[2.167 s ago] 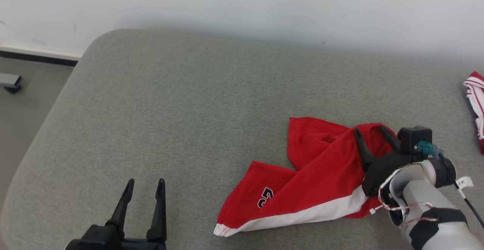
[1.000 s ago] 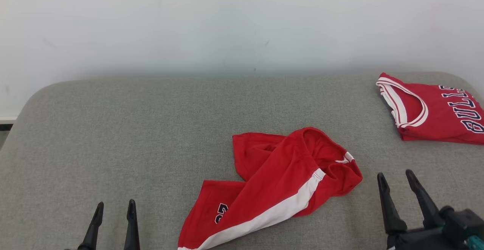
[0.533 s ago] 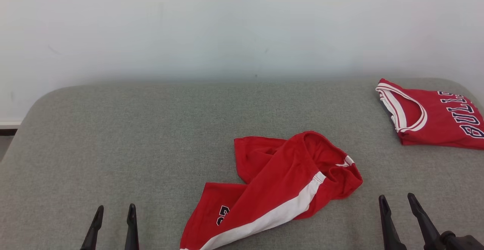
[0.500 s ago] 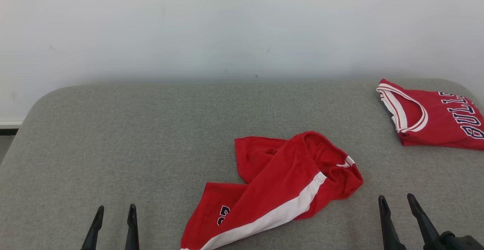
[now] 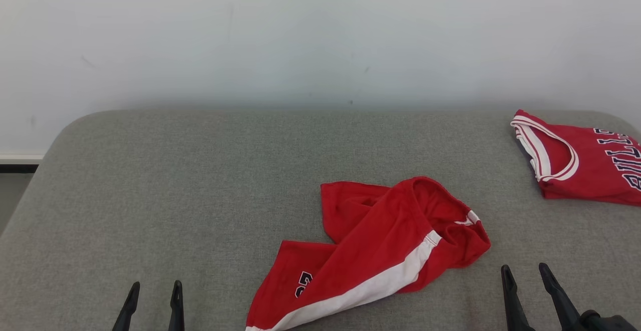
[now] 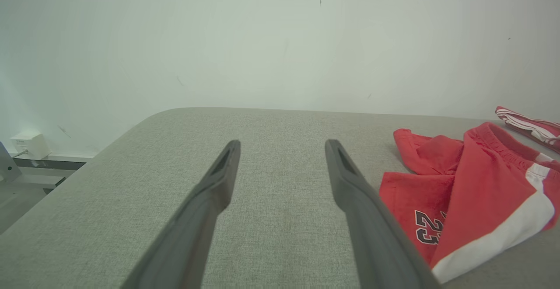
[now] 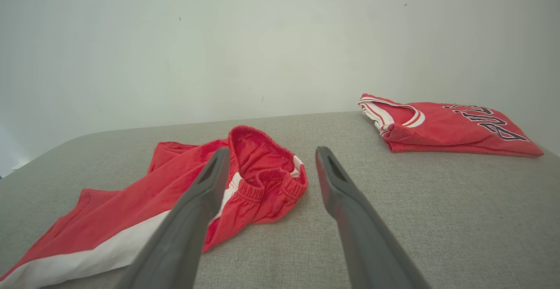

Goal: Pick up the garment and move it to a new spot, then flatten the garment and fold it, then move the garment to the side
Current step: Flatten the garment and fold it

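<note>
Red shorts (image 5: 380, 251) with a white side stripe and a dark "23" lie crumpled on the grey cushion (image 5: 200, 186), right of centre. They show at the right of the left wrist view (image 6: 468, 188) and at the left of the right wrist view (image 7: 183, 197). My left gripper (image 5: 154, 287) stands open at the lower left, well left of the shorts, with nothing between its fingers (image 6: 350, 193). My right gripper (image 5: 525, 270) is open at the lower right, just right of the waistband and apart from it (image 7: 269, 155).
A folded red jersey (image 5: 581, 160) with white trim and dark lettering lies at the cushion's far right (image 7: 442, 125). A pale wall (image 5: 320, 35) runs behind the cushion. The cushion's left edge drops to the floor, where a white box (image 6: 26, 144) sits by the baseboard.
The right gripper drew back from the shorts to the lower right. The head camera rose and turned, bringing the folded jersey into sight. The shorts lie still.
</note>
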